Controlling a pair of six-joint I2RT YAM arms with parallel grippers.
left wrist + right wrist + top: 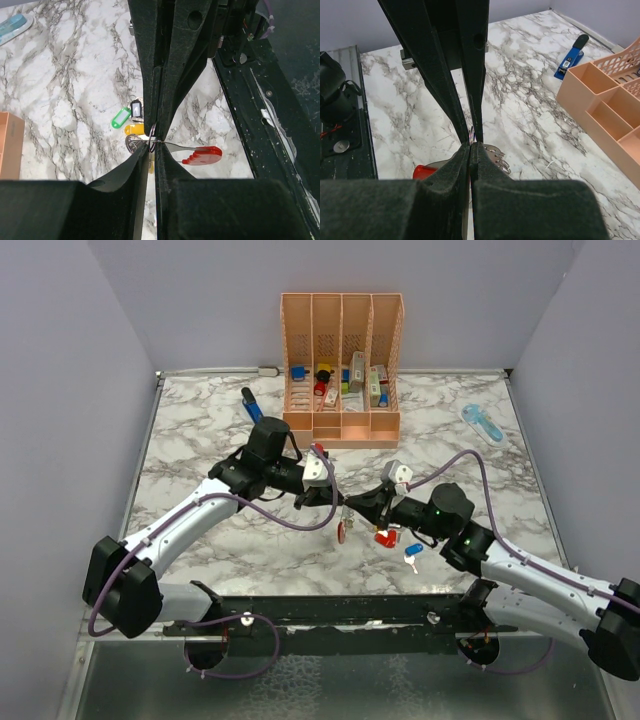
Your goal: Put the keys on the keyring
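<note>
My left gripper and right gripper meet tip to tip above the table's middle. Both are shut on the keyring, a thin silvery ring pinched where the tips touch; it also shows in the right wrist view. A red-ended piece with a silvery shank hangs from the pinch point. A short chain of small rings dangles beside it. Loose keys lie on the marble below: green tag, yellow tag, dark tag, a red one and a blue-white one.
A tall orange slotted rack with small items stands at the back centre. A dark-blue pen-shaped tool lies left of it, a pale-blue gadget at the right. The black base rail runs along the near edge.
</note>
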